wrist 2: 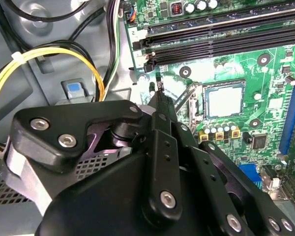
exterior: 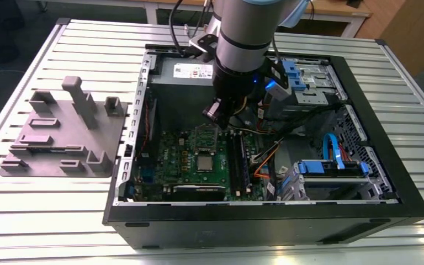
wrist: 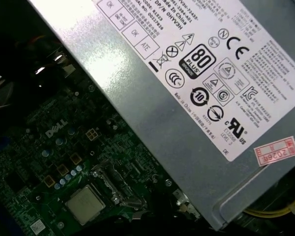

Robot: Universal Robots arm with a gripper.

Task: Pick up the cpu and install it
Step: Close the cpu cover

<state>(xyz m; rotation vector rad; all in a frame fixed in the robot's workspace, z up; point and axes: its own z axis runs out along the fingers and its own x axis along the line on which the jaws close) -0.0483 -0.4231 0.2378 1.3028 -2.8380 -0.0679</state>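
The cpu [exterior: 207,162] is a small silvery square lying flat in the socket in the middle of the green motherboard [exterior: 175,152], inside the open computer case. It also appears in both wrist views, as the cpu [wrist 2: 225,102] and the cpu [wrist: 84,204]. Beside it the socket's metal frame [wrist: 113,184] is swung open. My gripper [exterior: 220,118] hangs above the board, a short way behind the cpu and clear of it. In the second wrist view my gripper [wrist 2: 160,93] is shut with nothing in it, its tip pointing toward the socket's edge.
The grey power supply box [wrist: 187,98] fills the case's rear, close behind the gripper. Memory slots [wrist 2: 221,37], yellow and black cables [wrist 2: 49,59] and blue drive bays [exterior: 330,165] crowd the case. A grey fixture block [exterior: 61,135] sits on the slatted table at the exterior view's left.
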